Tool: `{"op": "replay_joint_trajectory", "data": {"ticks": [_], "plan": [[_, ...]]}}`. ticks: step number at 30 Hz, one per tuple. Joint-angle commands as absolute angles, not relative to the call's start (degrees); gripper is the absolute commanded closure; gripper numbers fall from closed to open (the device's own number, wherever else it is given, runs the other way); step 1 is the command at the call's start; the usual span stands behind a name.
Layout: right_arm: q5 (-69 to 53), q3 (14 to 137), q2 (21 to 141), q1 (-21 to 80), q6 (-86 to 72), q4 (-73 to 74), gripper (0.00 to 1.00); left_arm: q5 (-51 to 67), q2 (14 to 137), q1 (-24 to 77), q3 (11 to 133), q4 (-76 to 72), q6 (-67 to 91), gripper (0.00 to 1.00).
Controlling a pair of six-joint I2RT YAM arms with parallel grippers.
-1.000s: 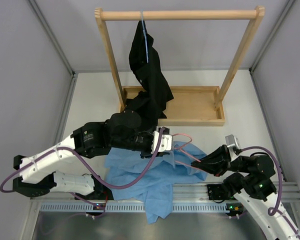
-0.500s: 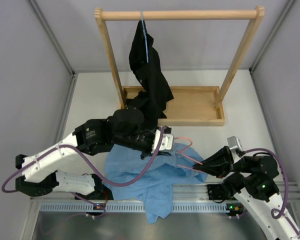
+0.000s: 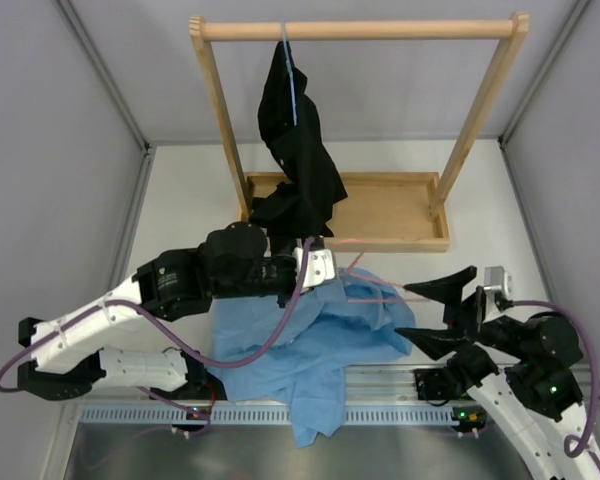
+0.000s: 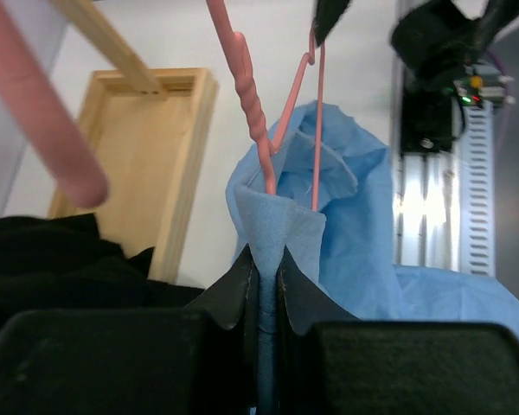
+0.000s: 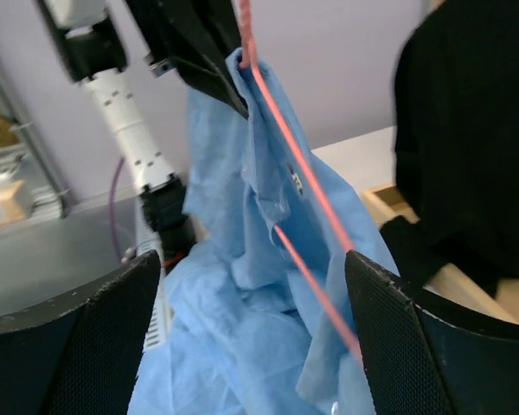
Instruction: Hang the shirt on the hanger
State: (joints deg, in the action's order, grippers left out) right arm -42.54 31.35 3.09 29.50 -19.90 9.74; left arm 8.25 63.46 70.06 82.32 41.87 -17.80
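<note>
While the left gripper (image 3: pixel 325 272) clamps a raised fold of the shirt (image 3: pixel 300 350) at centre frame, the hanger (image 4: pixel 317 130) pokes up out of that fold. Most of the shirt lies crumpled on the counter (image 3: pixel 180 200), lower centre. At lower right, the right gripper (image 3: pixel 435 314) gapes wide, pink wire between its jaws.

Grey walls (image 3: pixel 40 150) enclose a white table (image 3: pixel 180 200) bearing a wooden rack (image 3: pixel 380 30) with a tray base (image 3: pixel 390 207)
</note>
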Motion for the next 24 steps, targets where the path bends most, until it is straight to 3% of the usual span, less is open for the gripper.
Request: {"op": "replay_joint_trajectory", "data": {"ticks": [1,4,9,13,14,17,24], "plan": [[-28.23,36.99,1.15,29.79,-16.26,21.26,0.16,-8.12,58.28,69.96,80.6,29.98,-14.51,1.0],[-21.19,39.72,0.62,29.8,-18.27,24.52,0.1,-17.71,56.96,69.96,78.93,25.24,-10.91,1.0],[-21.18,39.29,3.68,29.79,-24.86,23.47,0.11,-20.03,55.81,69.96,76.56,19.96,-6.34,1.0],[-24.25,36.74,9.65,29.88,-27.86,17.95,0.18,-21.97,55.81,69.96,75.41,17.93,-2.21,1.0],[-24.78,35.61,10.97,29.88,-28.12,16.89,0.25,-22.49,55.81,69.96,75.24,17.67,-1.68,1.0],[-25.58,33.67,16.6,29.8,-29.0,11.89,0.33,-22.94,55.99,69.96,75.32,17.23,-0.26,1.0],[-20.49,33.31,25.74,29.8,-24.09,6.61,0.38,-17.76,53.97,69.96,74.8,17.14,3.08,1.0]]}}
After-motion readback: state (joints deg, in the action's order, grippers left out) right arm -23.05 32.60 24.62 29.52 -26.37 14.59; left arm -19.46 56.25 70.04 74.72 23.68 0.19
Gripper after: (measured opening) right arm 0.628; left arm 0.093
